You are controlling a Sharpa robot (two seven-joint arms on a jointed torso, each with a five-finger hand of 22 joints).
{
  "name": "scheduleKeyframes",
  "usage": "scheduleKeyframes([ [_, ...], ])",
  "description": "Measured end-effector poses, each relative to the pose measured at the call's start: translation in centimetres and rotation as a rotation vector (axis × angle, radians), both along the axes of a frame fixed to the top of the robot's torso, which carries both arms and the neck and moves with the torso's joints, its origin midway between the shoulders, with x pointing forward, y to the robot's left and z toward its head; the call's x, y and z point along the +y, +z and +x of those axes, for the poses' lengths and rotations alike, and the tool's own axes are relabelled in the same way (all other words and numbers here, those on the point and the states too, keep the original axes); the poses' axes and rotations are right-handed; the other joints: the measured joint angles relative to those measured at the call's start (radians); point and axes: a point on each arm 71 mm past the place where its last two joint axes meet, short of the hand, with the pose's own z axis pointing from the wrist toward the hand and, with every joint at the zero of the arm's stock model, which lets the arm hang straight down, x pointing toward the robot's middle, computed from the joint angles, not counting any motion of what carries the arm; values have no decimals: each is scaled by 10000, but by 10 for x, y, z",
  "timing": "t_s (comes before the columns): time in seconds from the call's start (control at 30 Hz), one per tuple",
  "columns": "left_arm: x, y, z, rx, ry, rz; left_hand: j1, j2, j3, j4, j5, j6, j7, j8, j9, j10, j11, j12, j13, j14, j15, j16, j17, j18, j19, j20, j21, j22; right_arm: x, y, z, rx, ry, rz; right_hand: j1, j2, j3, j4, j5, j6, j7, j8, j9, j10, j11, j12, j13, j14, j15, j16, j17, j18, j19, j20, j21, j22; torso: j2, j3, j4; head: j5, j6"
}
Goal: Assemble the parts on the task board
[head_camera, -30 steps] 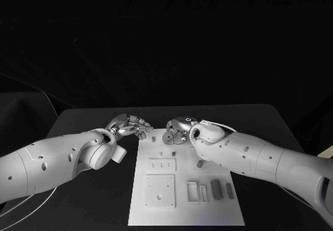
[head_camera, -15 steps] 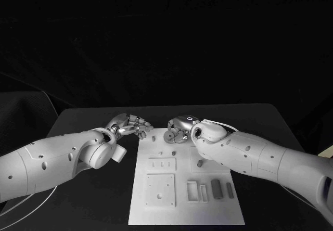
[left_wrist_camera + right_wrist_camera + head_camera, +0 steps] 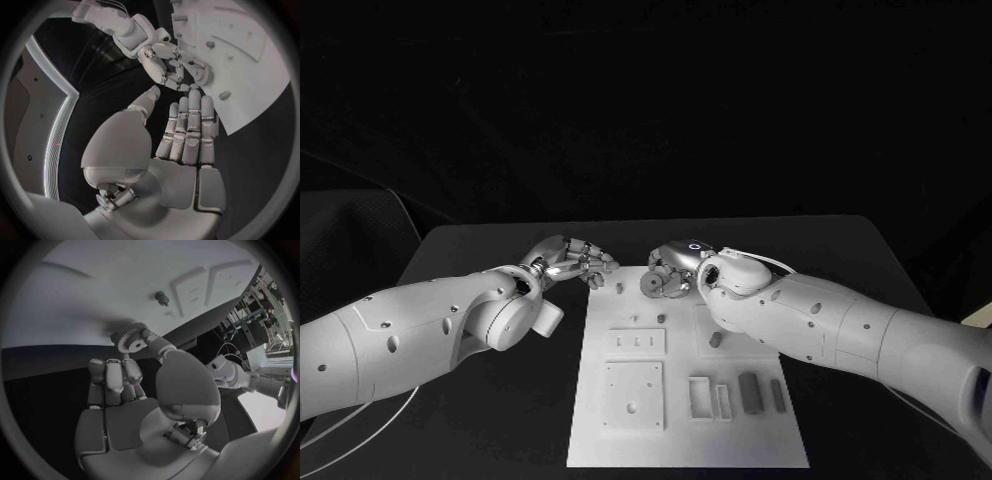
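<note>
From its wrist the right robot hand (image 3: 134, 372) plainly pinches a toothed gear (image 3: 128, 338) over the board (image 3: 94, 295), while the left robot hand (image 3: 178, 132) lies flat, fingers together, empty.

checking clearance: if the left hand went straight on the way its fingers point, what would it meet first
Probably the right hand, which holds a gear over the task board's far end; the left hand's fingers point at it. Depth is unclear.
</note>
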Motion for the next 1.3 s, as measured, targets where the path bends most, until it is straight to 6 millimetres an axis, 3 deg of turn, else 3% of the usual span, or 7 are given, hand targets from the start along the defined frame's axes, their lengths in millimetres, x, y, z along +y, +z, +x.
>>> scheduleKeyframes([
  [0.07,0,0,0,1,-1,0,0,0,0,0,0,0,0,0,0,0,0,0,0,0,0,0,0,-12,0,0,0,0,0,0,-1,17,7,6,0,0,12,12,0,0,0,0,-638,0,0,0,0,0,0,0,0,0,0,0,0,0,0,0,-1,-2,-2],
  [1.3,3,0,1,-4,68,27,0,0,22,21,0,0,0,0,2,0,0,0,-1,0,0,0,0,-123,0,0,-37,-7,0,-7,-10,146,78,-27,20,80,39,-21,31,-4,1,-1,-652,57,-17,0,-8,64,-2,40,26,-1,-1,1,0,-4,-2,-6,10,-11,-33],
])
